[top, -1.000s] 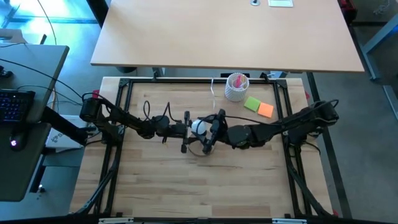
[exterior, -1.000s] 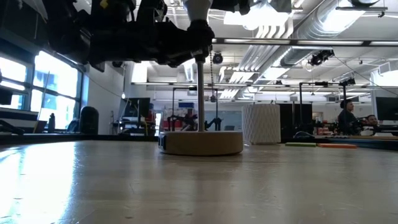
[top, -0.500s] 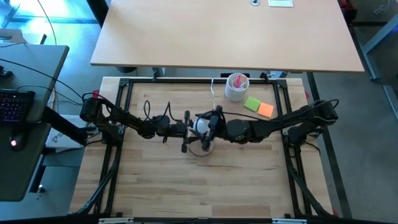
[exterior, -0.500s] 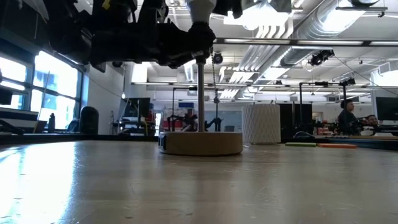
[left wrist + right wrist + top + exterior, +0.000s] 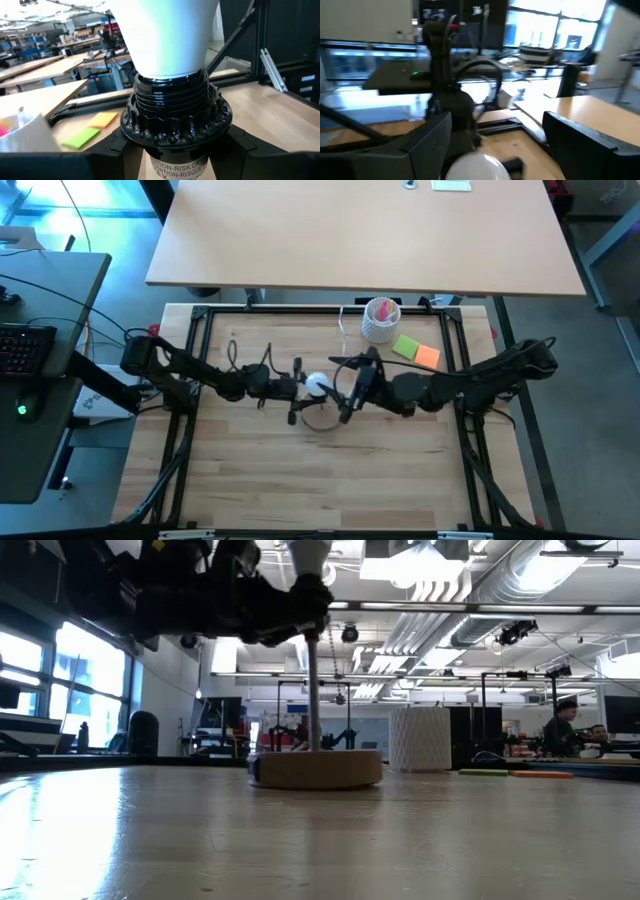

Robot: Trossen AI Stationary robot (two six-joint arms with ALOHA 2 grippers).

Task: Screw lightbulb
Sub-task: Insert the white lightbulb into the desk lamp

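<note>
A round wooden stand [image 5: 317, 768] on the table carries a thin upright pole [image 5: 313, 690] with a black socket [image 5: 172, 115] at its top. The white lightbulb [image 5: 162, 35] sits upright in that socket; its screw base is hidden inside. My left gripper [image 5: 297, 388] reaches in from the table's left and is shut on the socket. My right gripper [image 5: 348, 388] stands open just right of the lightbulb [image 5: 317, 385]. In its own wrist view the lightbulb's dome [image 5: 477, 167] shows low between its fingers [image 5: 425, 145], apart from them. My left gripper pinches the black socket between its two fingers [image 5: 107, 152], below the ribbed collar [image 5: 175, 125]. The fingers lie level, coming from the table's left, one on either side. The socket stays upright on its pole, with the stand's base on the table.
A white cup with pink contents [image 5: 380, 320] stands at the back, with green [image 5: 407, 346] and orange [image 5: 428, 357] note pads beside it. Black frame rails [image 5: 195, 360] run along the table's edges. People sit in the room beyond [image 5: 556, 726].
My right gripper has drawn back from the lightbulb toward the table's right edge and has risen. It stood around the bulb a second ago and is now clear of it. The lightbulb stays in the socket.
</note>
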